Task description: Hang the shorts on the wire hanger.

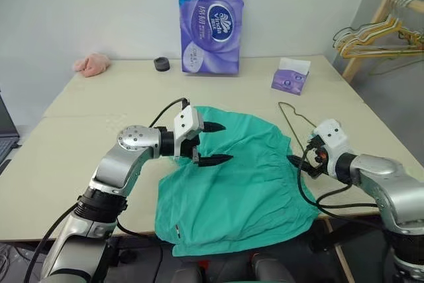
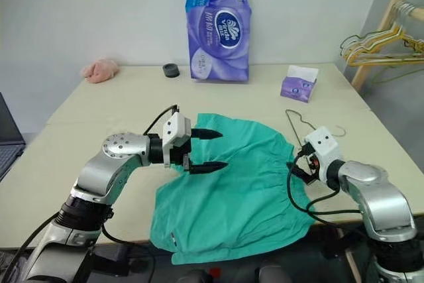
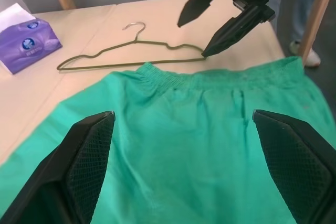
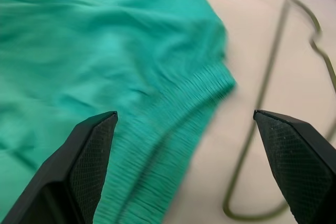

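— Where are the teal-green fabric shorts (image 1: 232, 183) with the gathered elastic waistband?

— Spread flat on the pale beige surface (image 1: 99, 107), at its near edge, with one hem hanging slightly over the front. The waistband faces the robot's right side.

— And the thin pale wire hanger (image 1: 296, 126)?

— It lies flat on the surface just beside the waistband, hook pointing away toward the robot's right. In the left wrist view it runs along the waistband, and near one corner the wire looks to be touching the fabric or very close to it; I cannot tell which. The shorts are not on it.

— What is the left tool (image 1: 216, 142) doing?

— It hovers over the upper left part of the shorts, its two black fingers spread wide and pointing toward the robot's right. It holds nothing.

— The right tool (image 3: 209, 27)?

— Its fingers are also splayed wide and empty. It sits at the waistband edge, close to the hanger's wire; in its own wrist view the corner of the waistband and the hanger lie between the fingers.

— Anything else on the surface?

— A tall purple tissue pack (image 1: 211, 21) stands at the far edge, a small purple tissue box (image 1: 290, 75) sits to its right, a small dark ring-shaped object (image 1: 161, 64) to its left, and a pink cloth (image 1: 92, 64) at the far left corner. A bunch of yellow-gold hangers (image 1: 377, 38) hangs on a wooden rack beyond the right edge.
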